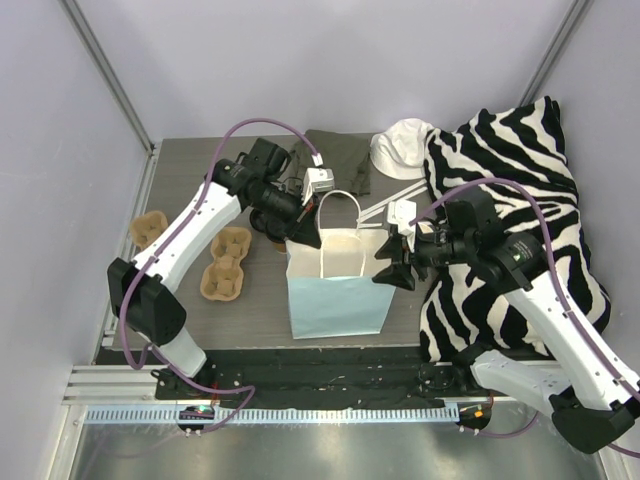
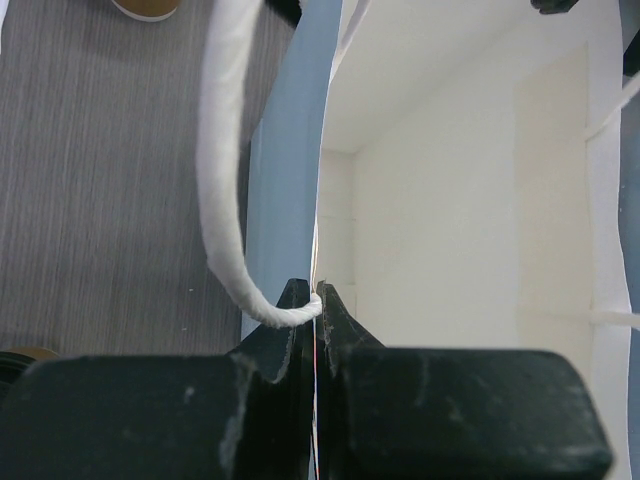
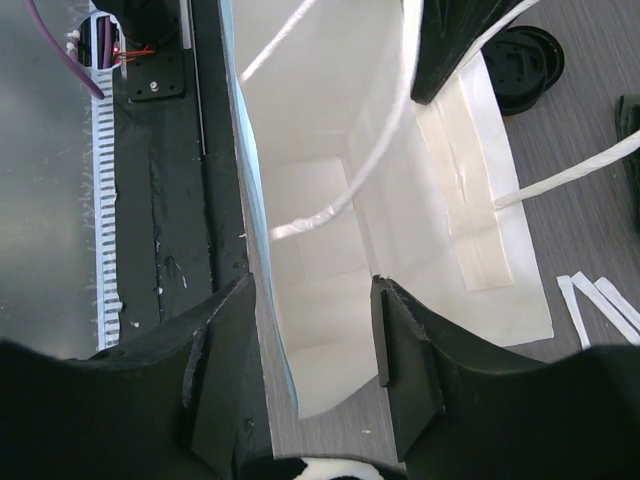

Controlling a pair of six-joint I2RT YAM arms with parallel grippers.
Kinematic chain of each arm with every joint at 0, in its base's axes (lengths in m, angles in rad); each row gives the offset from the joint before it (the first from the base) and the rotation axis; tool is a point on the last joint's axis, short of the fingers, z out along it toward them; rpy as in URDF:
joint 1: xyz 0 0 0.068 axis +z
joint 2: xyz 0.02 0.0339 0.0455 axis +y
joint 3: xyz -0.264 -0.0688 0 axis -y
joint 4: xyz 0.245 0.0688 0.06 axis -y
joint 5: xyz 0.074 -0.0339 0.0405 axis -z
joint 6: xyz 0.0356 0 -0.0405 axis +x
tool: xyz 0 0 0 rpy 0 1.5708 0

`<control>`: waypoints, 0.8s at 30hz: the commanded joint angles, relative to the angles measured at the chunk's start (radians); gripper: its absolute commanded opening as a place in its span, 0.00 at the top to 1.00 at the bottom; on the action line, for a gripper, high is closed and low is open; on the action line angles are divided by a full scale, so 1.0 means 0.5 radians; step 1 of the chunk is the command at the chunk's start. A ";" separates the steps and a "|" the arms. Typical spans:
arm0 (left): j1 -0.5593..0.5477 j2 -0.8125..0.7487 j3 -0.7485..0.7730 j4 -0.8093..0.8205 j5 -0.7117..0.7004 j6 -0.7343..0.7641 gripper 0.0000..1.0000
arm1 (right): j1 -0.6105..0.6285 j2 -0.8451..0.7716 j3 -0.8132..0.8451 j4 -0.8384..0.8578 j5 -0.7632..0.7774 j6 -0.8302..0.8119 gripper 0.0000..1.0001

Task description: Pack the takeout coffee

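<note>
Grey woodgrain tabletop [image 1: 255,315] carried an upright blue paper bag [image 1: 335,295] with its mouth open. At the bag's left rim, the left gripper [image 2: 315,300] was clamped shut on the paper at the root of a white cord handle [image 2: 215,150]. At the bag's right end, the right gripper [image 3: 312,300] stood with jaws apart and the rim's edge between its fingers; contact could not be determined. The takeout coffee [image 3: 525,65] stood on the tabletop outside the bag, just beyond its far left corner, black lid upward, partly hidden by the left gripper. Brown pulp carriers [image 1: 225,265] lay left of the bag, and a zebra-print cloth [image 1: 520,200] lay to its right.
</note>
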 commanded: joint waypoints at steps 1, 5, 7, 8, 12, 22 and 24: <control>0.007 0.009 0.039 0.052 0.041 -0.022 1.00 | 0.031 -0.034 -0.059 0.026 -0.014 -0.006 0.45; 0.007 0.002 0.052 0.058 0.047 -0.046 0.99 | 0.056 -0.046 -0.099 0.090 0.002 0.046 0.48; 0.007 0.002 0.052 0.058 0.041 -0.058 0.99 | 0.062 -0.034 -0.096 0.133 0.005 0.086 0.52; 0.007 0.002 0.052 0.058 0.038 -0.065 0.98 | 0.065 -0.028 -0.089 0.142 0.005 0.089 0.53; 0.007 0.002 0.052 0.052 0.010 -0.092 0.92 | 0.087 0.000 -0.071 0.154 0.005 0.099 0.67; 0.301 -0.224 0.162 -0.331 0.280 -0.209 0.34 | 0.120 -0.012 -0.065 0.170 0.075 0.083 0.99; 0.433 -0.295 0.183 -0.387 0.304 -0.267 0.33 | 0.129 -0.009 -0.065 0.164 0.091 0.065 0.99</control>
